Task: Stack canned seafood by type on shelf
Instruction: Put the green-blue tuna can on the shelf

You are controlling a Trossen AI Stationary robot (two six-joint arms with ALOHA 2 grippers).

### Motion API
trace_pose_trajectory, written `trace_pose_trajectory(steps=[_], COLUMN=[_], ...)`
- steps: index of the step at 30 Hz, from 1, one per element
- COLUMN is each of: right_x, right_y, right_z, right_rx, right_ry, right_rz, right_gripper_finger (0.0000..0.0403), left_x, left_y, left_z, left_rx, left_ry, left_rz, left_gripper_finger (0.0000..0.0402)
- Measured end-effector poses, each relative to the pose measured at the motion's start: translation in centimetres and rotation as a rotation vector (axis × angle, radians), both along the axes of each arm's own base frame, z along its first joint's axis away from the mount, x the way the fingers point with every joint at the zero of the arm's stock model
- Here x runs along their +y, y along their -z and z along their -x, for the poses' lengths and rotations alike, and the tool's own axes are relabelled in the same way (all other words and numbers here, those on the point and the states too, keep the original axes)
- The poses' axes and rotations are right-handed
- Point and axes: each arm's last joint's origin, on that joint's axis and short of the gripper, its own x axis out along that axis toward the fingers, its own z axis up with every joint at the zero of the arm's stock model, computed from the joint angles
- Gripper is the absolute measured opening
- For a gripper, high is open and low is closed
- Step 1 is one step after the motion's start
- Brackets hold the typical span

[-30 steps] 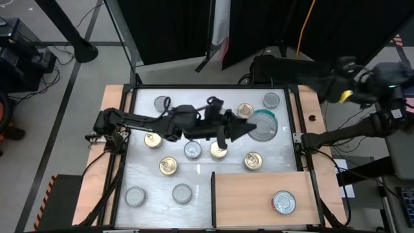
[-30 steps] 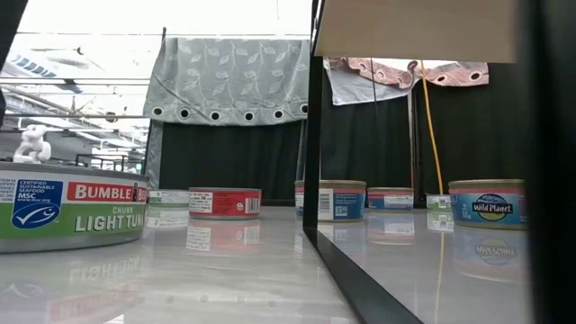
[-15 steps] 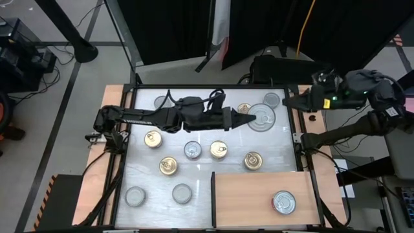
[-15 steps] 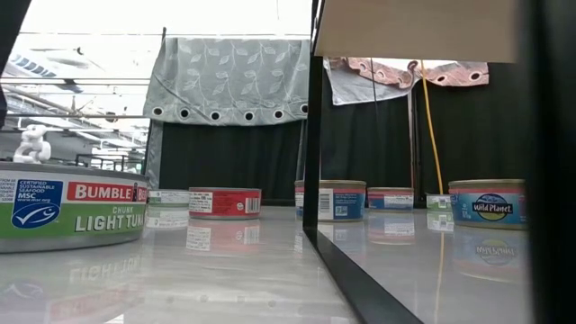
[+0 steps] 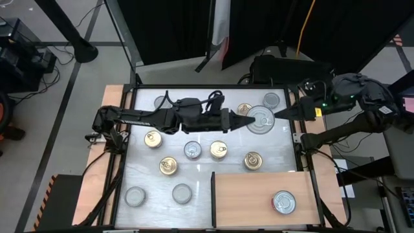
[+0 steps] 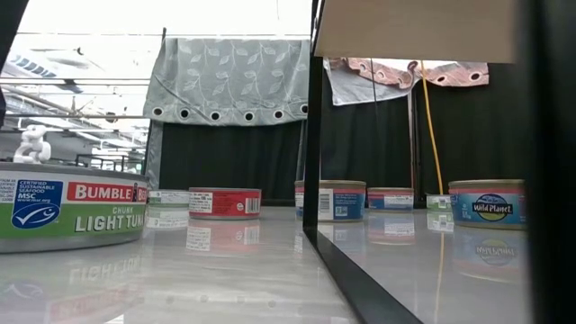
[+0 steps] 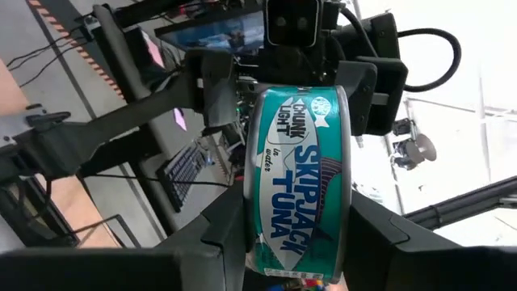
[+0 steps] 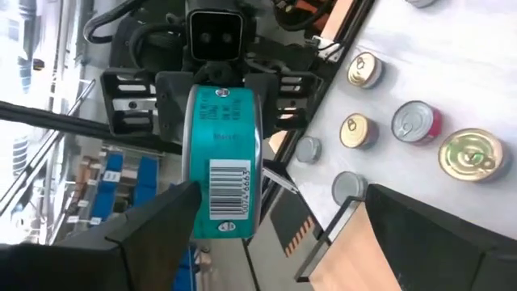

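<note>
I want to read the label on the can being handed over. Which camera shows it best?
The left wrist view: the teal can fills the picture between the left gripper fingers, reading "Skipjack Tuna". The right wrist view shows its barcode side; the high view only its round top; the low view misses it.

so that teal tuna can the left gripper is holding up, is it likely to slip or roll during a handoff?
The teal tuna can is rigid metal, so it probably won't deform. The left gripper holds it on edge; released that way, it could roll. Its glossy label may be slippery, and the right gripper waits open beside it.
</note>
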Motion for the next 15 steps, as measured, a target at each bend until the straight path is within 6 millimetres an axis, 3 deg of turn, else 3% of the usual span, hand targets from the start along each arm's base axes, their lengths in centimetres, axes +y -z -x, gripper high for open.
trace_pose_trajectory(steps=[4, 15], right_x=[0.0, -0.3], right_y=[-0.1, -1.1], right_z=[0.1, 2.7], right_rx=[-0.015, -0.111], right_ry=[-0.003, 0.018], right_rz=[0.014, -0.023], right_gripper_finger=[0.0352, 0.0352], left_x=[0.0, -0.2], left_y=[0.0, 0.1], left_z=[0.0, -0.1], left_rx=[-0.003, 0.001], left_ry=[0.001, -0.001], left_rz=[0.01, 0.024], left_gripper_finger=[0.0143, 0.0143])
